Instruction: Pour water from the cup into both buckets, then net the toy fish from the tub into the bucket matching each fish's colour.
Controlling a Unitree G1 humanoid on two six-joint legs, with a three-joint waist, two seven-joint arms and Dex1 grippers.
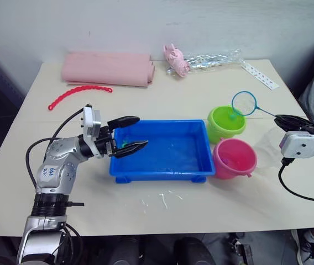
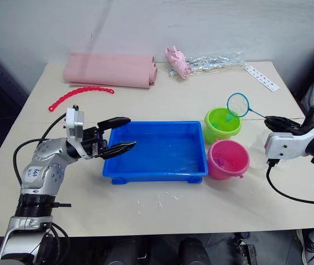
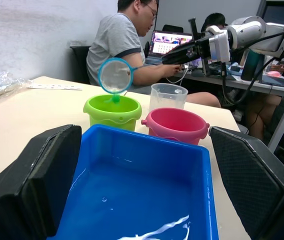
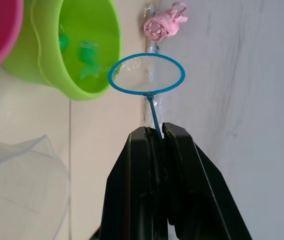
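The blue tub (image 1: 160,174) sits mid-table with water in it. My left gripper (image 1: 141,131) is open, its fingers spread over the tub's left end. To the right of the tub stand the lime green bucket (image 1: 226,126) and, nearer me, the pink bucket (image 1: 234,159). My right gripper (image 1: 281,118) is shut on the handle of a small blue net (image 1: 244,102), whose hoop hangs over the green bucket's far rim. Green toy fish (image 4: 87,62) lie inside the green bucket. The clear cup (image 1: 267,148) stands just right of the pink bucket.
A rolled pink cloth (image 1: 108,69) and a red chain (image 1: 79,94) lie at the back left. A pink toy (image 1: 176,59), a clear bag (image 1: 212,58) and a white strip (image 1: 260,75) lie at the back right. A person (image 3: 122,40) sits beyond the table's right end.
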